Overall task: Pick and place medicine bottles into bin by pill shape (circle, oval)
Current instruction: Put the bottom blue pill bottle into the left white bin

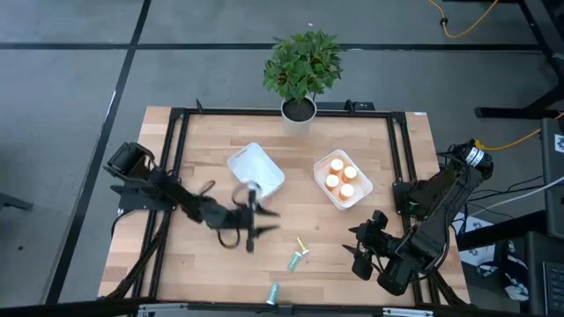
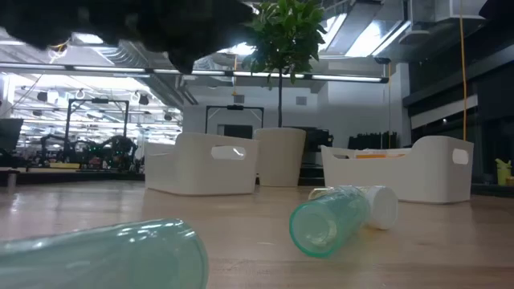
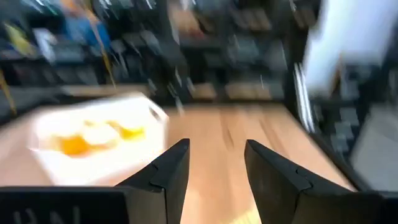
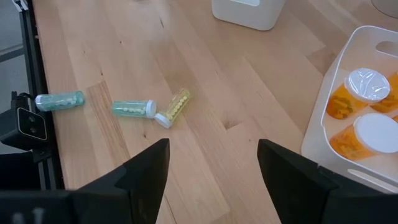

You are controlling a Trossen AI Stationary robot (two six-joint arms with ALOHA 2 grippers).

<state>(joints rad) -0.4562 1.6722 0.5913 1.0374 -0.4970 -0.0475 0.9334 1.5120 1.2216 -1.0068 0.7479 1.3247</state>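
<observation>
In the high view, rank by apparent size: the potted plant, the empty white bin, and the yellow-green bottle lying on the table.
1. Green leafy potted plant, largest.
2. Empty white plastic bin.
3. Small yellow-green bottle, smallest by far.

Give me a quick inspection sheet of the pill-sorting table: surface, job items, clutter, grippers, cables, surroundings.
Surface: wooden table in a black frame.
Job's things: right bin holds four orange bottles; left bin contents hidden; two teal bottles and a yellow-green bottle lie loose.
Clutter: potted plant at the far edge.
Grippers: left gripper open and empty over mid-table; right gripper open and empty near the right front edge.
Cables: yellow cable on the floor.
Surroundings: grey floor; nobody seen.
</observation>
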